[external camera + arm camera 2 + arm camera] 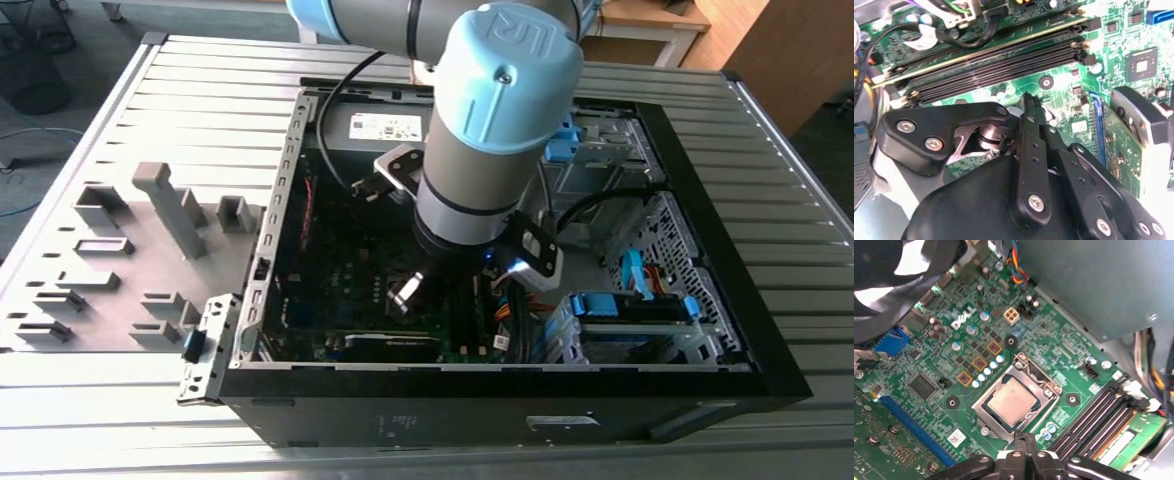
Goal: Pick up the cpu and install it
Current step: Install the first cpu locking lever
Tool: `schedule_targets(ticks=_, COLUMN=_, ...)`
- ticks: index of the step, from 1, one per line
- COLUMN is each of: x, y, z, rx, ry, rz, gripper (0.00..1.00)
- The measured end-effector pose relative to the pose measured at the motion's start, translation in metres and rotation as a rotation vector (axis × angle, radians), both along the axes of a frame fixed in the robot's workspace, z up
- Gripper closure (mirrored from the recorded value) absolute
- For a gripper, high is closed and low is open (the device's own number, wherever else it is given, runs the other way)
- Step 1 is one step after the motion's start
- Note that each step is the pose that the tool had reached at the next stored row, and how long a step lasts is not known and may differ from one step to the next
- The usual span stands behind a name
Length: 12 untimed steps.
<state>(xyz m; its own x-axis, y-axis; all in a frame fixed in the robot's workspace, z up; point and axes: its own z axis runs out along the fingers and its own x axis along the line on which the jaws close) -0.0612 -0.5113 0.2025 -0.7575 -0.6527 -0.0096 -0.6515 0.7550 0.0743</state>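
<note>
The cpu (1013, 405), a small silvery square chip, lies flat in its metal-framed socket (1043, 381) on the green motherboard (954, 355) in the first wrist view. My gripper (1024, 436) is shut, with its black fingertips pressed together and nothing between them. The tips sit just outside the socket's rim, beside the cpu and apart from it. In the second wrist view the shut gripper (1027, 100) points down at the board near the memory slots (999, 65). In the exterior view my arm (481, 150) reaches down into the open computer case (747, 380).
The grey power supply box (1094, 285) and a coloured cable bundle (1016, 267) stand close to the socket. Black memory slots (1099, 415) and a long blue slot (914, 425) flank it. A grey tray (120, 250) with plastic blocks lies outside the case at the exterior view's left.
</note>
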Motion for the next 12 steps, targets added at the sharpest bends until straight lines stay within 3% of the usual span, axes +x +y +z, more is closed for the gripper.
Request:
schedule_targets(ticks=3, x=0.0, y=-0.0002, z=0.0026, rx=0.0242, ry=0.0, rz=0.0, gripper=0.89)
schedule_targets(ticks=4, x=0.0, y=-0.0002, z=0.0027, rx=0.0289, ry=-0.0001, rz=0.0, gripper=0.89)
schedule_targets(ticks=8, x=0.0, y=-0.0003, z=0.0028, rx=0.0289, ry=0.0002, rz=0.0, gripper=0.89)
schedule_targets(ticks=9, x=0.0002, y=-0.0003, z=0.0028, rx=0.0289, ry=0.0034, rz=0.0, gripper=0.89)
schedule_targets(ticks=12, x=0.001, y=-0.0005, z=0.0027, rx=0.0291, ry=0.0335, rz=0.0, gripper=0.89)
